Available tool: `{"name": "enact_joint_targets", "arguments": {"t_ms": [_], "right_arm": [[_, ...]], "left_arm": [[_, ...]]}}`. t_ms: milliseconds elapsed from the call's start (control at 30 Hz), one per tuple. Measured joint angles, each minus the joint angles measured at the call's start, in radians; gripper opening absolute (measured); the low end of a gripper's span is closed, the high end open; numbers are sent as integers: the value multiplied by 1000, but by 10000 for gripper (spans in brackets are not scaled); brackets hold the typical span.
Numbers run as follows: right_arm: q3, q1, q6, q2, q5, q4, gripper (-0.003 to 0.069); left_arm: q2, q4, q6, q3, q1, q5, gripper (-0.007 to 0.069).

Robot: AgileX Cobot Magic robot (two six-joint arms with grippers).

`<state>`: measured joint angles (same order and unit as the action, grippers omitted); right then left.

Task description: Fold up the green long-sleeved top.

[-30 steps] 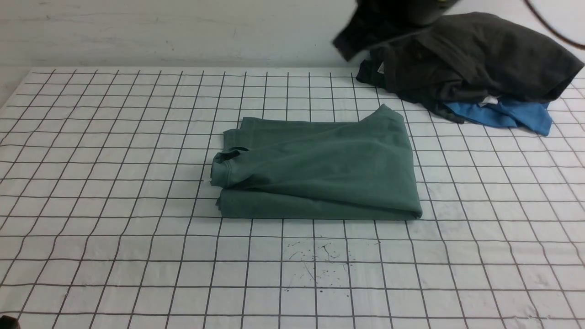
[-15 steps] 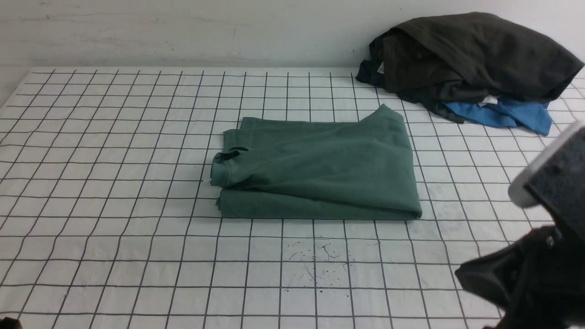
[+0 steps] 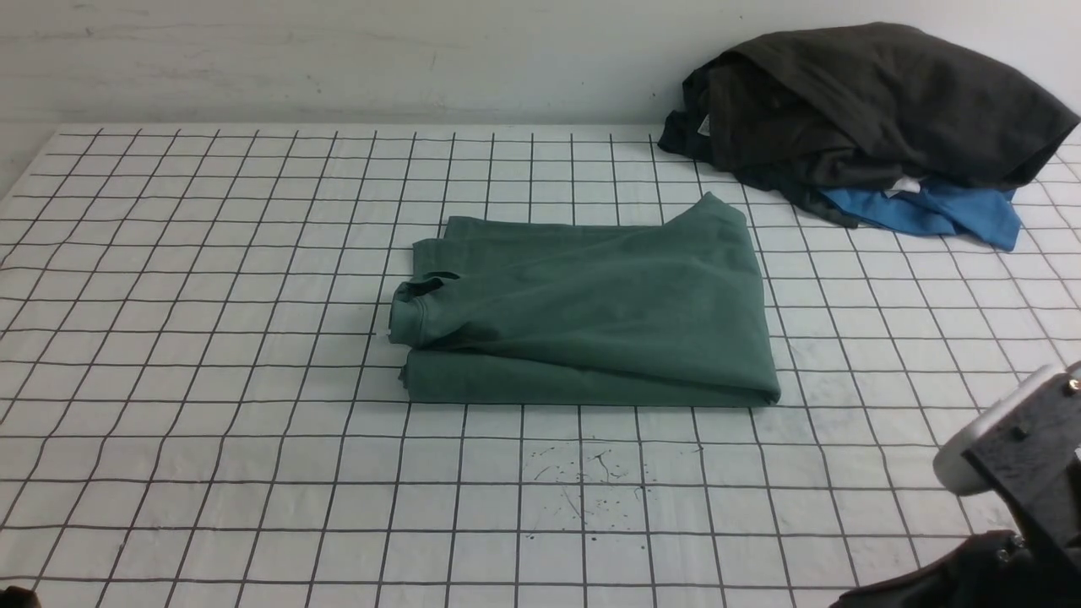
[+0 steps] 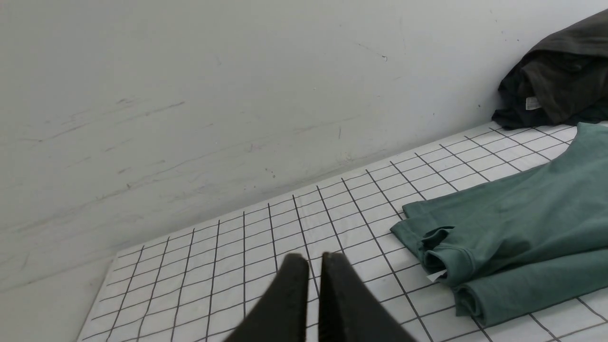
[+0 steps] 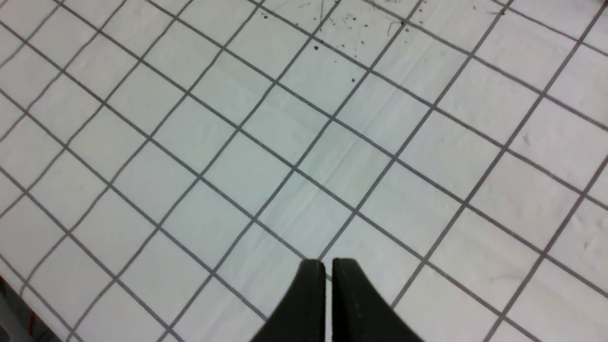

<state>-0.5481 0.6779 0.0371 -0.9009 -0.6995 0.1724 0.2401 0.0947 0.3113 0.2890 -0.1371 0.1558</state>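
Green top (image 3: 591,317) lay loosely folded and askew on the gridded cloth (image 3: 211,338), ahead and to the right of the left gripper (image 4: 313,259), whose jaws were pressed together over bare squares and held nothing. The right gripper (image 5: 328,263) also had its jaws together and empty, low over the cloth just short of some ink specks (image 5: 351,28), with the top well ahead of it to its left. A dark garment (image 3: 870,101) and a blue one (image 3: 937,211) sat heaped far beyond the right gripper, apart from the top.

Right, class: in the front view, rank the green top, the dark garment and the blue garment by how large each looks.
1. green top, though it lies nearer the camera
2. dark garment, bunched up
3. blue garment, mostly hidden beneath the dark one, so only its visible part counts
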Motion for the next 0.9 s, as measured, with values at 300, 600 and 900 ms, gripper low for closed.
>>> {"name": "enact_joint_targets", "arguments": {"t_ms": [300,600,900], "right_arm": [[201,-85,0,365,170,-223,13],[454,-447,2,835,453,-187,13],[574,-642,3,894,403,-33,13]], "left_arm": [[0,0,0,0,0,0,22],[0,0,0,0,0,0,22],[0,0,0,0,0,0,22]]}}
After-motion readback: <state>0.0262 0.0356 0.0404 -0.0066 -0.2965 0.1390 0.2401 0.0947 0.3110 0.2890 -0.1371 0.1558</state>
